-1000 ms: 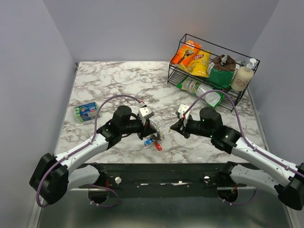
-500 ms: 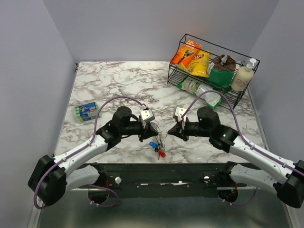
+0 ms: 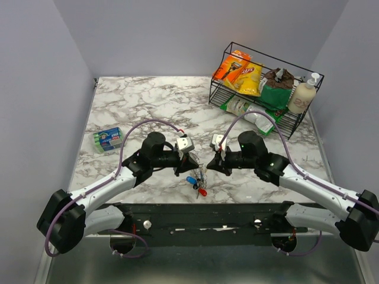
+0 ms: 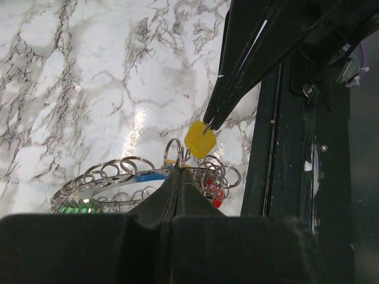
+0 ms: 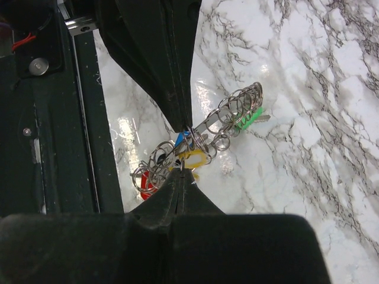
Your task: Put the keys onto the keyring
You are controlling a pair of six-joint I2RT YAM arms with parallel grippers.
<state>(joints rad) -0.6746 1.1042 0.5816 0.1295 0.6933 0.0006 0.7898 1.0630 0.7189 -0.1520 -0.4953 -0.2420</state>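
Observation:
My left gripper (image 3: pixel 190 170) is shut on the keyring (image 4: pixel 112 177), a silvery band hung with many small rings, and holds it well above the marble. Green (image 5: pixel 249 118), blue (image 5: pixel 182 139) and red (image 5: pixel 148 183) keys hang from it; the blue (image 3: pixel 191 179) and red (image 3: pixel 202 191) keys also show in the top view. My right gripper (image 3: pixel 208 165) is shut on the small ring of a yellow key (image 5: pixel 192 157), tip to tip with the left gripper (image 5: pixel 186 127). In the left wrist view the right gripper (image 4: pixel 210 124) holds the yellow key (image 4: pixel 199 140) just above the keyring.
A black wire rack (image 3: pixel 220 94) at the back right holds snack bags and a soap bottle (image 3: pixel 302 96). A blue-green sponge pack (image 3: pixel 106 140) lies at the left. The dark metal frame (image 3: pixel 207 213) runs along the table's near edge, close to the keys.
My right gripper has moved left with the yellow key until it meets the left gripper. The left gripper has shifted slightly right with the keyring, and the hanging keys moved with it.

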